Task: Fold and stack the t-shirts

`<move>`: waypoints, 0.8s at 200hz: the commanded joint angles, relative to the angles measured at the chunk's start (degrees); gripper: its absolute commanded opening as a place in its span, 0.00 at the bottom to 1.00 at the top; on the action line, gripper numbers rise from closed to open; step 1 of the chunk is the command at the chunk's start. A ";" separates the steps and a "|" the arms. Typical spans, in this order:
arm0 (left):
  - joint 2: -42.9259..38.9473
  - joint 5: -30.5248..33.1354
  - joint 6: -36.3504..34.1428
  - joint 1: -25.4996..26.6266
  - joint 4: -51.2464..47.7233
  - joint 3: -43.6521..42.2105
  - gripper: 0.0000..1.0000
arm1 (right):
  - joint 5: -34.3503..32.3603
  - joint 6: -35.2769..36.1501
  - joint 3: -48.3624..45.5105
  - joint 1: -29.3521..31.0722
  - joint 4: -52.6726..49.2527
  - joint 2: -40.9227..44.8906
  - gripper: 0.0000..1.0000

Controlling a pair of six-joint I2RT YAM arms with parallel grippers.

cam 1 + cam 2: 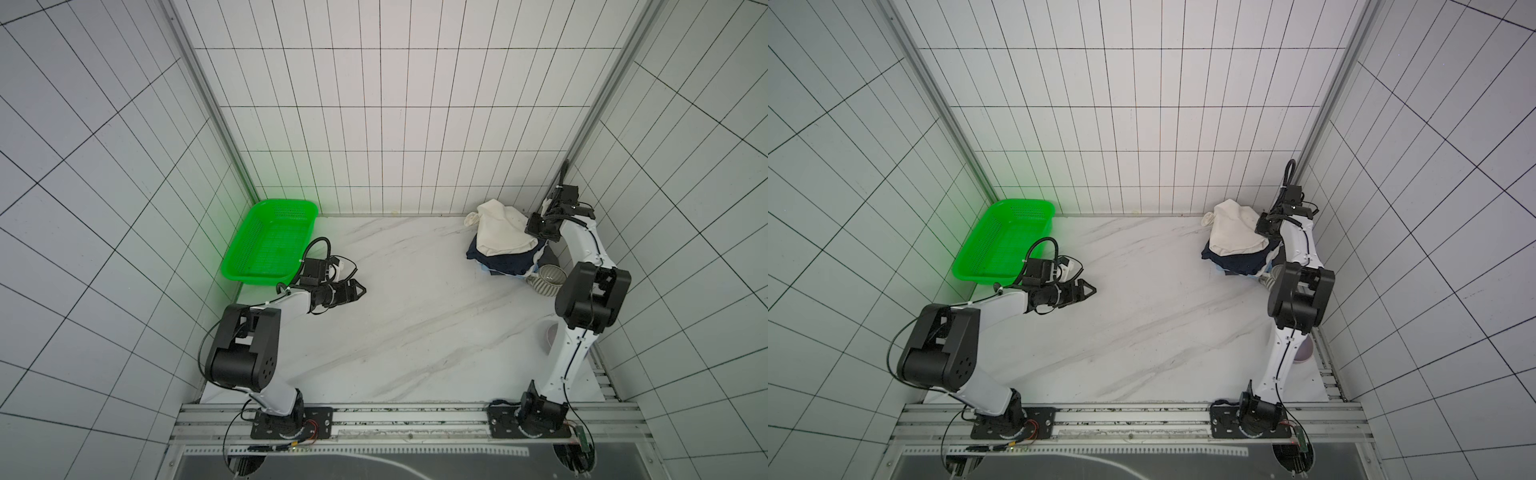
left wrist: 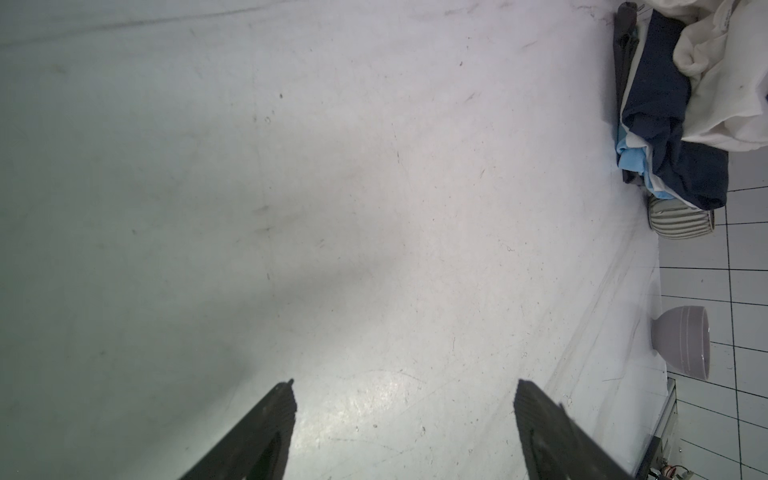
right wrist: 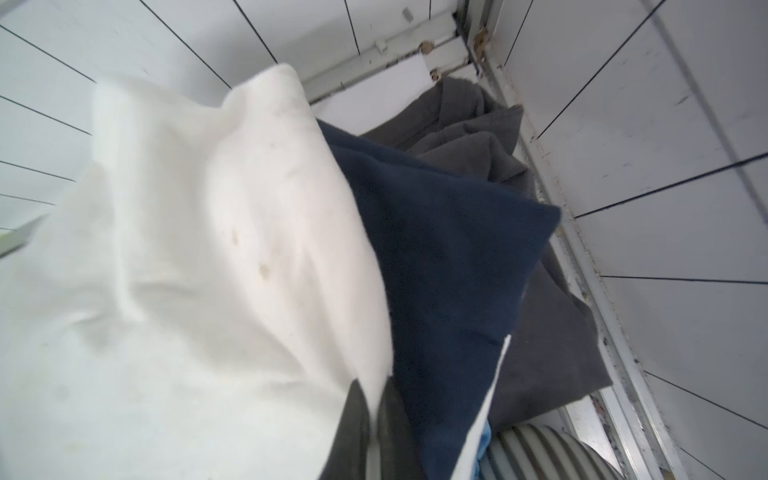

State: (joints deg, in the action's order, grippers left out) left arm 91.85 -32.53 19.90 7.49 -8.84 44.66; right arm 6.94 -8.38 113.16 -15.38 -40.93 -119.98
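The t-shirts are piled at the back right corner. A crumpled cream-white shirt [image 1: 500,228] [image 1: 1233,230] [image 3: 208,270] lies on top, over a navy one [image 1: 507,262] [image 3: 436,270] [image 2: 656,95]. A light-blue edge [image 2: 631,156] shows underneath, and dark grey cloth [image 3: 469,137] lies behind by the wall. My right gripper [image 1: 536,239] [image 1: 1264,239] [image 3: 372,399] is shut on the cream shirt's edge at the pile's right side. My left gripper [image 1: 361,289] [image 1: 1092,289] [image 2: 405,395] hovers low over bare table on the left, open and holding nothing.
A green perforated basket [image 1: 286,202] [image 1: 1021,202] stands at the back left, just behind the left wrist. A ribbed grey-white bowl [image 1: 548,280] [image 2: 681,222] [image 3: 540,453] touches the pile's front. A pale plain bowl [image 2: 685,347] [image 1: 1304,353] lies by the right wall.
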 commanded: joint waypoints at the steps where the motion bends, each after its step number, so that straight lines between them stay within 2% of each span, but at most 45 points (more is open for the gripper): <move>1: 0.12 -0.42 -0.89 -0.20 0.40 1.29 0.84 | -0.07 -1.40 -1.74 -2.10 0.77 6.42 0.00; 37: 0.43 -0.46 -0.83 -0.32 0.66 1.19 0.83 | -1.97 -2.36 -19.72 -2.79 11.57 13.99 0.00; 58: 0.61 -0.77 -0.78 -0.36 0.84 1.13 0.83 | -0.80 -3.68 -27.14 -3.51 15.94 14.05 0.02; 89: 0.37 -0.78 -0.83 -0.37 0.84 1.01 0.83 | -2.04 -3.59 -27.17 -3.70 14.88 10.26 0.08; 106: 0.60 -0.91 -0.91 -0.39 0.83 1.04 0.83 | -5.25 -3.48 -25.03 -3.63 12.16 10.78 0.24; 123: 0.95 -0.96 -0.92 -0.39 0.84 1.16 0.82 | -6.96 -2.89 -24.76 -3.20 11.99 14.19 0.31; 143: 1.36 -1.02 -0.89 -0.39 0.84 1.26 0.82 | -9.10 -1.70 -25.22 -0.38 14.36 17.98 0.38; 160: 1.31 -0.89 -0.91 -0.39 0.77 1.38 0.82 | -9.16 -0.78 -24.31 3.07 16.05 17.88 0.41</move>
State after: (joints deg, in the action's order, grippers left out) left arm 92.47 -32.93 19.90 7.38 -8.82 44.66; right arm 0.14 -11.03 88.20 -16.97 -27.86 -104.90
